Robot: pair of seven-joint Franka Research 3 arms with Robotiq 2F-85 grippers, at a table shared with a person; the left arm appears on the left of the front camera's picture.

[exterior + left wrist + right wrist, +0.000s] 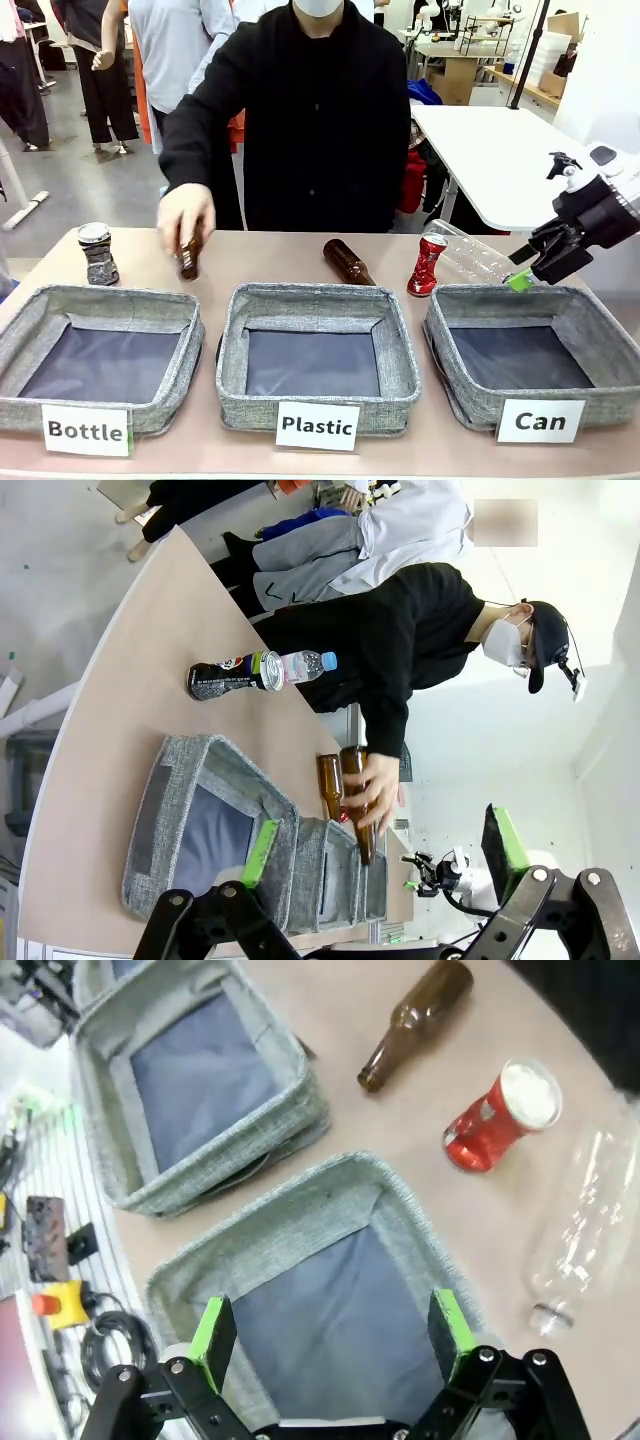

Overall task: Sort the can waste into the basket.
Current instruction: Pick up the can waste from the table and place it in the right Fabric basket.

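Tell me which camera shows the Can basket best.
Front view: the basket and its Can card both read clearly. The right wrist view looks into it from above, near edge cut off; the left wrist view catches an edge-on sliver.

Glossy crushed red metal can (427,266); matt grey woven-fabric basket (600,330).

Right gripper (522,272) from my seat: chunky black body, bright green pad at the tip, bolted onto a rounded white wrist (612,168) with a little black connector (562,162) poking off it. On the wrist cam, the left gripper (381,840) is the same build, with black linkage fingers (232,912), round silver screws (532,874) at the joints and green pads (262,848). The person (300,120) opposite wears a black long-sleeved top, a white mask (500,640) and a black cap (545,645).
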